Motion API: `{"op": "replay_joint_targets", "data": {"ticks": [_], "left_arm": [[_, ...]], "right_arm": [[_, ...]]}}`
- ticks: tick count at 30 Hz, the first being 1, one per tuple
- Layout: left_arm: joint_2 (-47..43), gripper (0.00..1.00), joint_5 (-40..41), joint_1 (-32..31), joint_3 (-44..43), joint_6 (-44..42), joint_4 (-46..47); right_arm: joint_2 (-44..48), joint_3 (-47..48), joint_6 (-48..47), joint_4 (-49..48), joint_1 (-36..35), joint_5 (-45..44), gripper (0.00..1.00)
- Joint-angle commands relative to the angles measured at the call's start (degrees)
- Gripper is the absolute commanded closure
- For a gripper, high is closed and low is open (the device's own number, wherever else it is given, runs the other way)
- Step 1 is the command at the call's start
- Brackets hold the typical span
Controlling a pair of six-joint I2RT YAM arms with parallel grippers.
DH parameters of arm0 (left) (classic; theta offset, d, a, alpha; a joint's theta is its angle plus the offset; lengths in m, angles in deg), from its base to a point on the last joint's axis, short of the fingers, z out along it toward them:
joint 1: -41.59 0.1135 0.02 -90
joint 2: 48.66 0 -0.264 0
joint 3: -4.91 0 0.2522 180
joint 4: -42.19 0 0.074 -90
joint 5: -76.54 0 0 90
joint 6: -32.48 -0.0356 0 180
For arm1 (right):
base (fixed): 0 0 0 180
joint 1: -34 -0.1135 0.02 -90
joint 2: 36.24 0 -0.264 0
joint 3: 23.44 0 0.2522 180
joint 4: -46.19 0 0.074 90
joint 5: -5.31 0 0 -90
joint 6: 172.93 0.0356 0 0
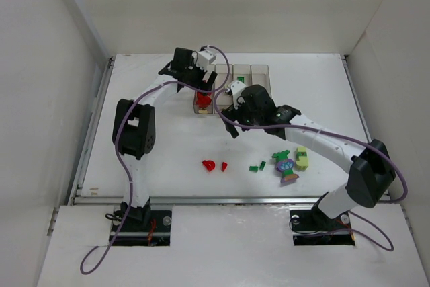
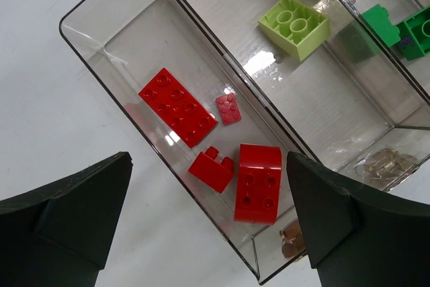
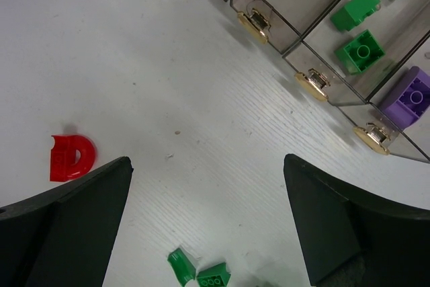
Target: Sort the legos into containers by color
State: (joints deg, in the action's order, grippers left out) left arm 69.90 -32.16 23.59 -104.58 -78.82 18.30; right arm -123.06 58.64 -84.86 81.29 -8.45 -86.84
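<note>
Legos (image 2: 178, 107) of glossy red plastic, studded plates and blocks, lie in the end one of the clear, hard-walled containers (image 2: 124, 42), directly beneath the left gripper (image 2: 208, 233), its jaws apart and empty. The right gripper (image 3: 208, 226), likewise spread and empty, hangs over the white counter (image 3: 134, 45), with a red arch piece (image 3: 70, 158) beside it and green bits (image 3: 201, 272) just under it. Sorting seems partway done; the next move is probably lowering onto a loose brick and closing.
</note>
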Motion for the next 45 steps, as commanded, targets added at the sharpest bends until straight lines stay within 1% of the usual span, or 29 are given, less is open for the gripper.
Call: {"op": "replay_joint_targets", "data": {"ticks": [1,3,4,7,8,9,10,11,12,13,15,16,17,21,23,25,27,31,32,34,35,36,38,39,40,42,43,45], "left_arm": [[-3.9,0.00,-0.4,-0.3,-2.5,1.2,-0.2],[-5.2,0.00,0.2,0.2,-2.5,2.1,-0.8],[-6.9,0.00,2.1,0.2,-2.5,3.0,-1.3],[-10.3,0.00,6.2,2.2,0.3,5.2,-1.8],[-12.8,0.00,10.6,2.8,1.1,6.0,-1.8],[-14.0,0.00,13.3,3.9,2.1,7.1,-1.8],[-15.1,0.00,19.5,4.5,4.2,9.2,-1.8],[-17.1,0.00,22.6,5.3,5.3,10.4,-1.8],[-17.9,0.00,25.4,5.3,6.2,11.4,-1.8],[-18.7,0.00,28.0,6.0,7.0,12.2,-1.8],[-20.6,0.00,34.1,6.0,10.0,14.3,-1.8],[-21.2,0.00,35.5,6.6,11.2,14.9,-2.3],[-21.8,0.00,36.4,7.1,12.2,15.4,-2.3],[-25.0,0.00,35.8,8.5,17.8,15.6,-1.5],[-26.2,0.00,35.8,9.9,18.4,15.6,-0.7],[-27.3,0.00,35.1,10.7,18.4,15.6,-0.7],[-27.3,0.00,34.4,11.2,18.4,15.6,-0.7],[-27.9,0.00,33.8,11.2,18.4,16.1,-0.7],[-27.9,0.00,33.2,11.2,18.4,16.1,-0.7],[-27.9,0.00,32.6,11.2,18.4,16.6,-1.2],[-27.9,0.00,32.6,11.2,18.4,16.6,-1.2],[-27.9,0.00,32.6,11.2,18.4,16.6,-1.2],[-27.9,0.00,32.6,11.2,18.4,17.2,-1.2],[-27.9,0.00,32.6,11.2,18.4,17.2,-1.2],[-27.9,0.00,32.6,11.2,18.4,17.2,-1.2],[-27.9,0.00,32.6,11.2,18.4,17.2,-1.2],[-27.9,0.00,32.6,11.8,18.4,17.2,-1.2],[-27.9,0.00,32.6,11.8,18.4,17.2,-1.2]], "right_arm": [[-0.3,3.1,-0.2,0.4,0.0,0.1,0.00],[-0.3,3.6,-0.2,0.5,-0.7,0.7,0.00],[-0.3,3.6,-1.0,0.5,-0.7,0.7,0.00],[-0.8,3.6,-2.2,0.5,-3.9,1.4,0.00],[-1.8,3.6,-2.2,0.5,-4.8,2.1,0.00],[-2.5,3.6,-2.7,0.5,-6.7,2.6,0.00],[-4.3,3.6,-2.7,1.1,-7.8,3.5,0.00],[-5.4,3.6,-3.4,1.6,-10.0,4.7,0.00],[-6.6,4.4,-3.4,1.6,-10.0,5.5,0.00],[-7.8,4.4,-4.0,2.2,-12.1,6.3,0.00],[-11.4,5.9,-4.7,2.7,-14.0,7.4,0.00],[-12.5,5.9,-4.7,2.7,-15.6,7.4,0.00],[-14.3,5.9,-4.7,2.7,-16.3,7.4,0.00],[-17.1,7.2,-4.0,3.4,-17.6,9.0,0.00],[-17.9,7.2,-3.4,2.7,-18.1,9.0,0.00],[-19.7,7.2,-2.2,2.0,-19.6,6.7,0.00],[-21.4,8.5,-0.9,2.0,-20.7,2.7,0.00],[-24.8,10.3,3.5,3.1,-20.7,-3.7,0.00],[-24.8,10.3,4.0,3.7,-20.7,-4.3,0.03],[-24.8,10.8,4.6,4.2,-20.7,-5.0,0.16],[-24.8,10.8,5.2,4.8,-20.7,-5.1,0.16],[-24.8,10.8,5.2,4.8,-20.7,-5.9,0.20],[-24.8,10.8,5.2,5.8,-20.7,-7.0,0.24],[-24.8,10.8,5.2,5.8,-20.7,-7.8,0.30],[-24.8,10.8,5.2,5.8,-20.7,-7.8,0.43],[-24.3,10.8,5.2,5.8,-20.7,-7.3,0.56],[-24.3,10.8,4.5,5.8,-20.7,-7.3,0.68],[-23.7,10.8,3.9,5.1,-20.7,-6.0,0.78]]}}
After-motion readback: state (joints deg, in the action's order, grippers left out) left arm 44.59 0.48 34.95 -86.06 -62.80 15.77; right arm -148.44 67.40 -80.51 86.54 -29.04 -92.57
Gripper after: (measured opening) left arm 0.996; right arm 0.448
